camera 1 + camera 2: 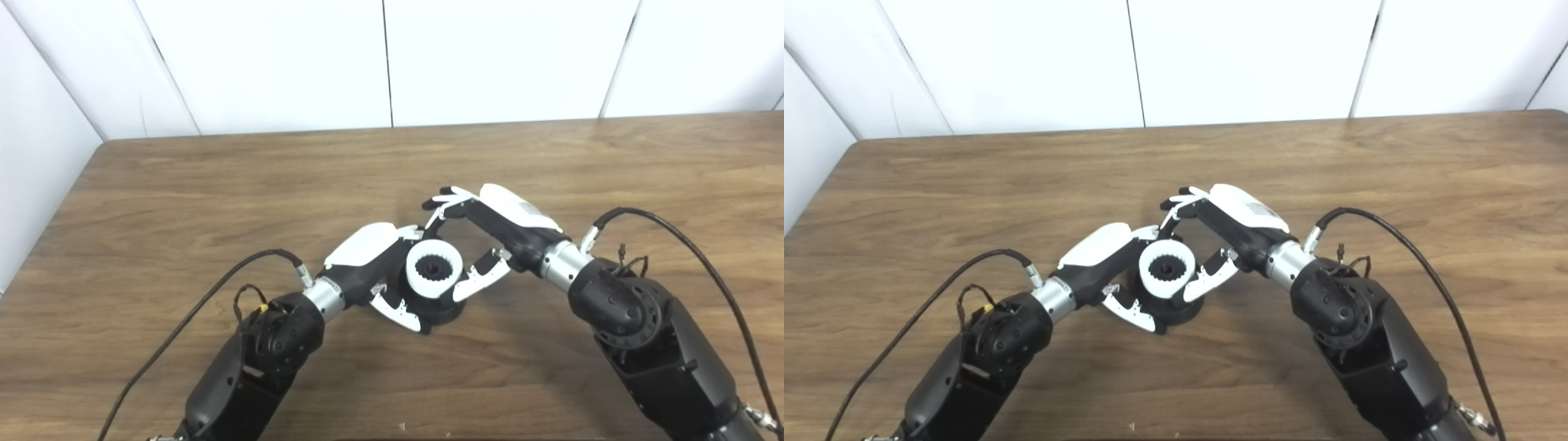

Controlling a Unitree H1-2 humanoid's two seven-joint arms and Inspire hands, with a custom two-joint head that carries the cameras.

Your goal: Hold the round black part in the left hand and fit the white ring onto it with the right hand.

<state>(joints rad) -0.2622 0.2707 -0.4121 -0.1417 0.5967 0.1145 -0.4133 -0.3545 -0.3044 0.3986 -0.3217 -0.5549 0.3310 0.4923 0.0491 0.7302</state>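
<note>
Both hands are meeting at the middle of the brown wood-grain tabletop [184, 202], and the round black plastic part [436, 306] is sitting right between them with the white toothed plastic ring [433, 267] lying on top of it, its black hub showing through the ring's opening. The left hand [373, 260] is wrapping around the black part from the left side, thumb curling in at the front and fingers reaching behind, so it is closing on that part. The right hand [490, 236] is coming in from the right, its thumb touching the ring's right edge while its fingers [450, 199] are arching over the far side, spread and only loosely curled (whether they are actually pressing the ring from behind, I cannot tell, since the ring and the left hand are blocking that spot). A black cable [202, 300] is looping off the left forearm and another black cable [692, 245] is arcing off the right forearm, both trailing over the wood. Behind the table's far edge, plain white wall panels [490, 55] with dark vertical seams are closing off the scene.
</note>
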